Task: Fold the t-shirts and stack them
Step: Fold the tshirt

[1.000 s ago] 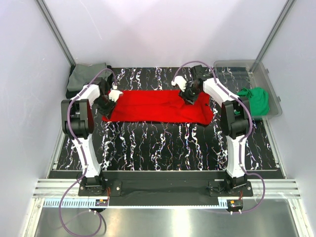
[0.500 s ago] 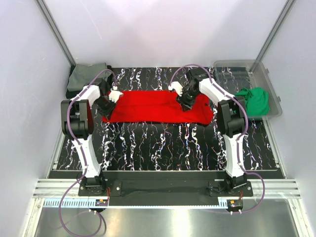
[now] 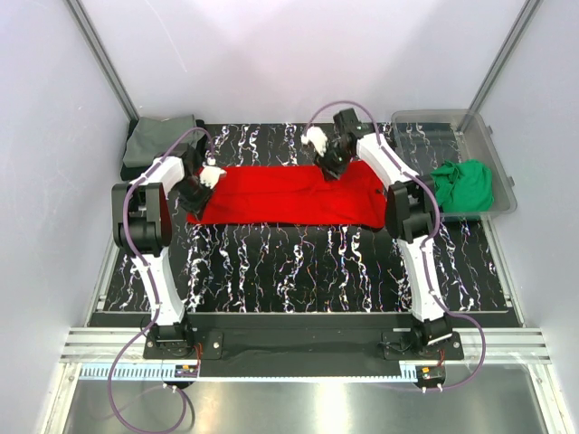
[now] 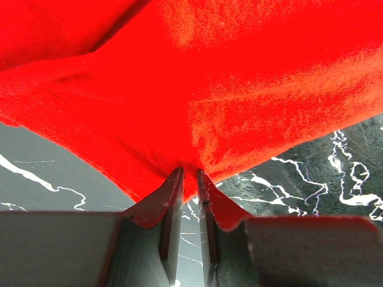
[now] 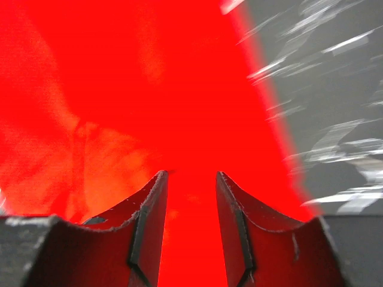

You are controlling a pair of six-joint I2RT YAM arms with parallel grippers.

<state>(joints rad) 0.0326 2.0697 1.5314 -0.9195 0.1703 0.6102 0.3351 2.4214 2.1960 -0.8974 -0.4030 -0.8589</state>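
On the far half of the table (image 3: 298,262): red t-shirt (image 3: 289,197), spread as a wide, low band from one arm to the other. Soft matt knit, finely ribbed up close, with shallow folds along the length and a rumpled right end. Pinched at its left edge by the left gripper (image 3: 203,178), jaws all but closed on a small peak of cloth (hem bunched right at the tips, dark marbled surface showing below). Met at its far edge, right of the middle, by the right gripper (image 3: 327,165), jaws a narrow way apart with red cloth filling the gap in the wrist view. That cloth is not clamped, it merely shows between them; much of that view is blurred.

Off to the right, well apart from the red: green t-shirt (image 3: 466,185), crumpled in a heap inside a clear, hard plastic bin (image 3: 425,117) with rounded corners. At the far left corner, against the wall: grey-olive t-shirt (image 3: 158,140), folded into a thick pad.

Underneath, a glossy black top veined in white like marble. All around, plain pale walls (image 3: 289,63), slanted metal posts (image 3: 104,63) at the corners, purple cables (image 3: 122,380) looping from the arms.
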